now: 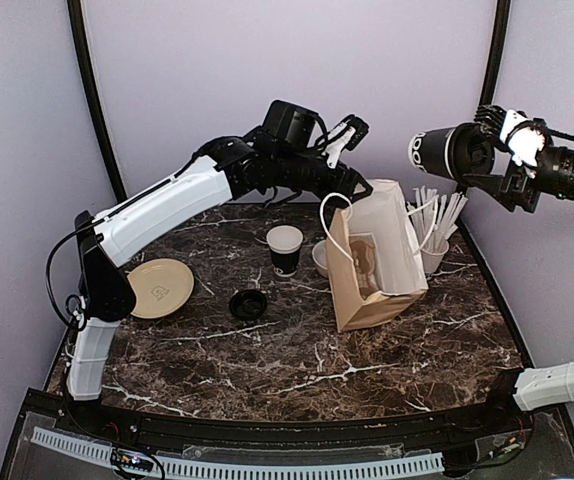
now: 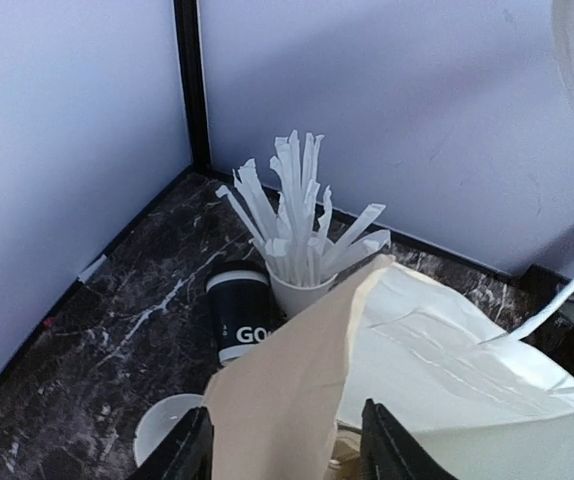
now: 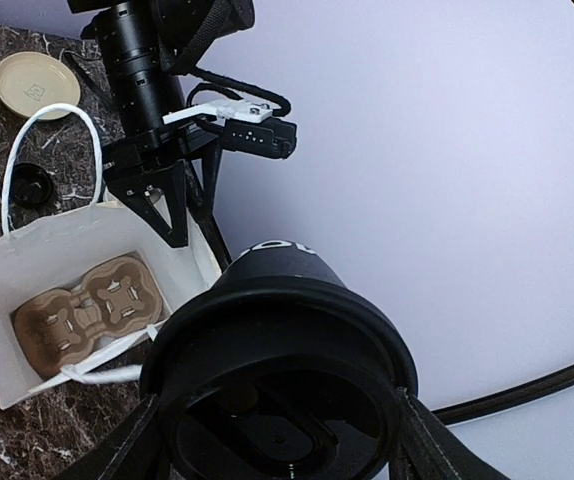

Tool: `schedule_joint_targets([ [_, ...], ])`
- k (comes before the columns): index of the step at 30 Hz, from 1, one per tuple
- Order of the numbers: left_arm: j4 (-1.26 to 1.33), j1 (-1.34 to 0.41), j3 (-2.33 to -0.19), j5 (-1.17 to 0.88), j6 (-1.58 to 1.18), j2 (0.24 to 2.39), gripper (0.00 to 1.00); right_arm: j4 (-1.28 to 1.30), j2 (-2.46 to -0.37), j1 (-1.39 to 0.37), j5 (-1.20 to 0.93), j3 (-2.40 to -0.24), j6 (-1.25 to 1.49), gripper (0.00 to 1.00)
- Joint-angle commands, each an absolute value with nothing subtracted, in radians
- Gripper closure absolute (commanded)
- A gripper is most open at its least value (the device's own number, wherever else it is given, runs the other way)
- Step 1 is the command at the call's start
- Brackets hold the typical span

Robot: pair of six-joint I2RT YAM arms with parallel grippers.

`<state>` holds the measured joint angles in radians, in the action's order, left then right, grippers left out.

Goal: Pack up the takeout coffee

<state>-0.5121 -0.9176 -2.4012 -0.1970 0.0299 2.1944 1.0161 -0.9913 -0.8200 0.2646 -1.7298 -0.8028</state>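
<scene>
A brown-and-white paper bag (image 1: 387, 250) stood open on the dark marbled table (image 1: 267, 365), a brown cardboard cup carrier (image 3: 92, 305) inside. A white cup of wrapped straws (image 1: 434, 258) stood beside it; a round tan plate (image 1: 160, 288) lay well apart.

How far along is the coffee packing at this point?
Nothing is packed yet: the brown cardboard carrier inside the white-and-brown paper bag shows empty slots. In hand: the right gripper holds a black lidded paper cup in the air near the bag; the left gripper straddles the bag's rim. Left: seat that cup, then lid and pack the open black cup; a loose black lid lies nearby.
</scene>
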Motion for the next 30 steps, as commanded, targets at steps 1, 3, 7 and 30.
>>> schedule_joint_targets([
  [1, -0.532, -0.93, -2.432, -0.138, 0.048, 2.191, 0.52, 0.958, -0.97, -0.796, 0.277, -1.718, -0.789, 0.44],
  [3, -0.539, -0.934, -2.44, -0.111, 0.046, 2.191, 0.59, 0.959, -0.965, -0.788, 0.273, -1.716, -0.787, 0.43],
  [7, -0.572, -0.938, -2.474, -0.079, 0.022, 2.189, 0.77, 0.96, -0.963, -0.782, 0.269, -1.715, -0.787, 0.43],
  [30, -0.322, -0.965, -1.466, 0.142, -0.933, 1.439, 1.0, 0.892, -0.998, -0.779, 0.323, -1.689, -0.811, 0.44],
])
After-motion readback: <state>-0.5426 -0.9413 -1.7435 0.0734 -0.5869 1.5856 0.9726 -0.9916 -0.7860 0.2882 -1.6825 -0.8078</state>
